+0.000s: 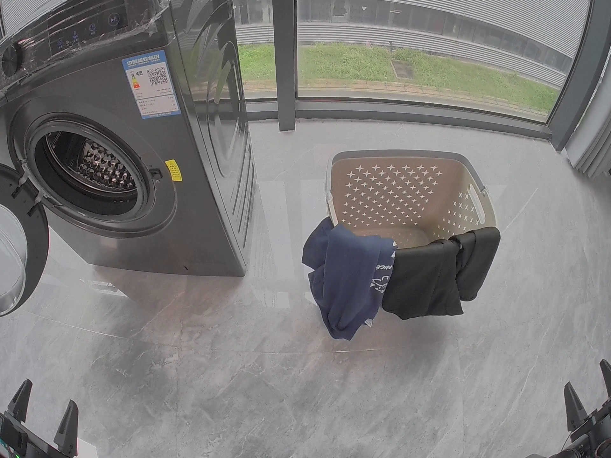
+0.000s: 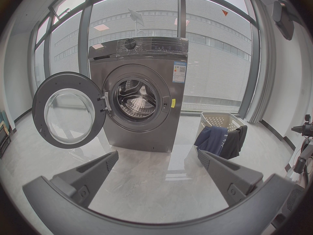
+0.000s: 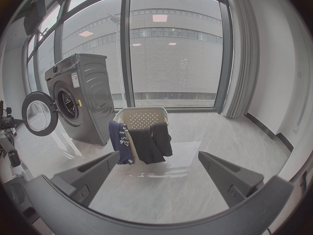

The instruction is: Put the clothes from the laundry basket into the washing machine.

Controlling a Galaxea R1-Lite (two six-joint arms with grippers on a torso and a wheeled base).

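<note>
A beige laundry basket [image 1: 407, 192] stands on the floor to the right of the grey washing machine [image 1: 127, 128]. Over its near rim hang a navy blue garment [image 1: 347, 275] and a black garment [image 1: 439, 268]. The machine's round door [image 1: 16, 243] is swung open to the left and the drum [image 1: 92, 166] looks empty. My left gripper [image 1: 43, 410] is open at the bottom left, far from the basket. At the bottom right my right gripper [image 1: 590, 389] is open too. Both hold nothing. The basket [image 2: 221, 121] [image 3: 141, 118] and machine [image 2: 143, 95] [image 3: 78, 95] lie ahead of each wrist.
A tall glass window wall [image 1: 414, 46] runs behind the machine and basket, with a dark post [image 1: 284, 46] between them. Grey tiled floor [image 1: 254, 376] stretches open between me and both. A curtain [image 3: 241, 66] hangs at the right.
</note>
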